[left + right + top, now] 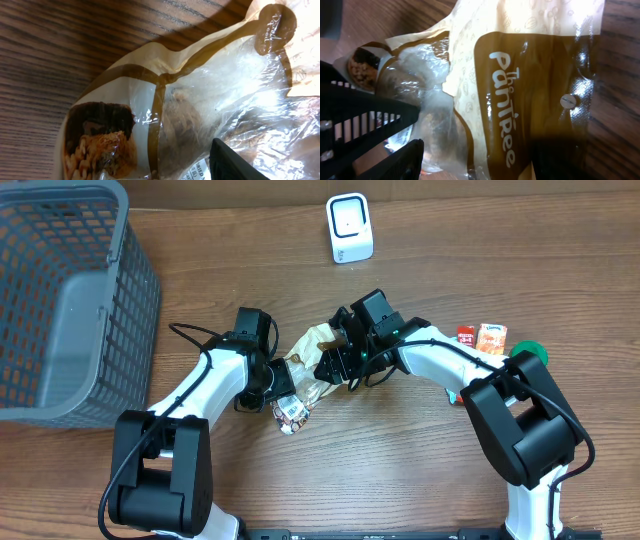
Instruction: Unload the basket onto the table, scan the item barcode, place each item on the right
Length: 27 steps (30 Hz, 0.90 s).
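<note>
A tan and brown snack bag [312, 352] with a clear window lies at the table's middle, between both arms. A white barcode label [291, 411] shows at its near end. My left gripper [277, 383] is half open at that near part of the bag [175, 95]; only one black finger [232, 162] shows in the left wrist view. My right gripper [338, 363] stands open astride the far part of the bag [530, 85]. Its left finger [395, 160] lies beside the clear plastic, and its right side is in shadow. The white scanner [350, 228] stands at the back.
A grey mesh basket [140, 290] fills the far left. Small red [466, 335] and orange [491, 338] packets and a green object [528, 350] lie behind the right arm.
</note>
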### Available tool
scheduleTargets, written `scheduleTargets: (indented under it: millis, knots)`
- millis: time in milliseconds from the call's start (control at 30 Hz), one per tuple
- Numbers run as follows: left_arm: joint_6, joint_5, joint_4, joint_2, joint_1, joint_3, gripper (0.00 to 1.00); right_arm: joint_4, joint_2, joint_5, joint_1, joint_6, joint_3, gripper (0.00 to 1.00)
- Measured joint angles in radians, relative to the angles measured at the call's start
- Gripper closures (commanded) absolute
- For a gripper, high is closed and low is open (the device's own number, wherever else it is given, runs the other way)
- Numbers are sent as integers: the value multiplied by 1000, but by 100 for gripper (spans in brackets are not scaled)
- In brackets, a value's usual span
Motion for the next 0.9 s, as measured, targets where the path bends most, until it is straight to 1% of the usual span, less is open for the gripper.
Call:
scheduleTargets:
  millis: [133, 233, 300, 400, 467, 600, 633, 667, 733, 800, 867, 900]
  knots:
    - [0, 0, 4, 0, 0, 0, 48, 3, 0, 19, 15, 12, 0, 30]
    - [0, -1, 16, 0, 0, 0, 47, 4, 0, 29, 26, 19, 0, 33]
    - [0, -3, 23, 0, 0, 0, 46, 6, 0, 36, 32, 24, 0, 41]
    - [1, -5, 16, 0, 1, 2, 45, 3, 0, 48, 39, 37, 0, 40]
    - [7, -7, -25, 1, 3, 16, 43, 3, 0, 48, 40, 43, 0, 36]
    - [27, -6, -106, 10, 15, 101, 33, 3, 0, 37, 40, 48, 0, 29]
    - [29, -6, -121, 11, 19, 128, 28, 3, 0, 34, 40, 47, 0, 28]
    - [32, -6, -137, 11, 25, 156, 16, 3, 0, 29, 40, 47, 0, 27]
    - [35, -4, -162, 11, 36, 205, 8, 2, 0, 24, 40, 48, 0, 27]
    - [35, -3, -175, 11, 42, 227, 5, 2, 0, 22, 40, 48, 0, 27]
    - [34, -3, -185, 11, 43, 229, 1, 3, 0, 21, 40, 47, 0, 27]
    - [34, -3, -188, 12, 43, 228, 0, 2, 0, 20, 40, 47, 0, 26]
